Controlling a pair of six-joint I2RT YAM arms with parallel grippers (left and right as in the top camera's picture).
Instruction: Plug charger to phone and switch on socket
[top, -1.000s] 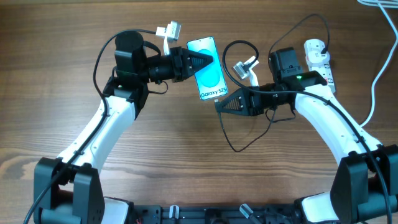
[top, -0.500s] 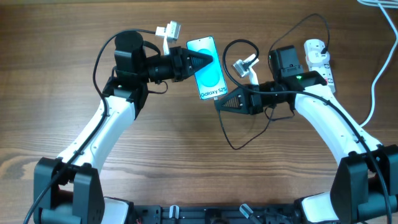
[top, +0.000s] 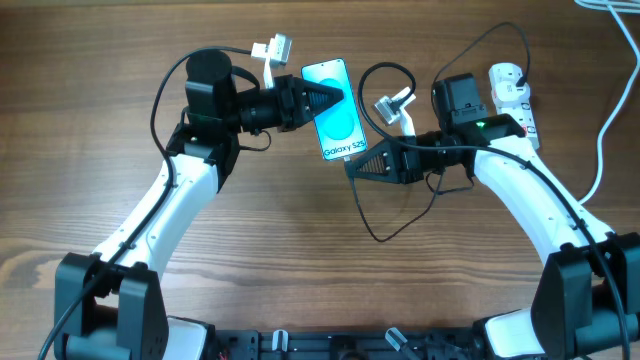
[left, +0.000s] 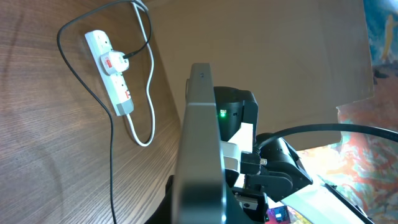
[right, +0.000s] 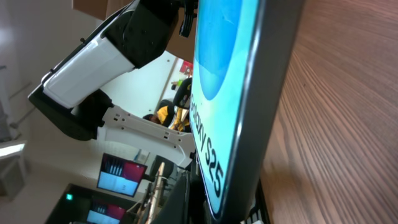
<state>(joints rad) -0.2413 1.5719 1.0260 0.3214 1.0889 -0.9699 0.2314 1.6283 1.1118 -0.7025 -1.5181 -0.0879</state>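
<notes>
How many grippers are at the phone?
2: the left gripper is at the phone's left edge, and the right gripper is at its bottom end.

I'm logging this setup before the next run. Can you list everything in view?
phone: one, teal-green screen with a white "Galaxy S25" strip, top centre, raised off the table.
charger: one, thin black cable, from a plug in the socket, looping across the table to the right gripper's tip.
socket: one, white strip with red-marked switches, far right.
thick cord: one, white, along the right edge.
table: one, brown wood grain, under everything.
left gripper: one, black, closed on the phone.
right gripper: one, black, at the phone's lower edge; it is shut.
</notes>
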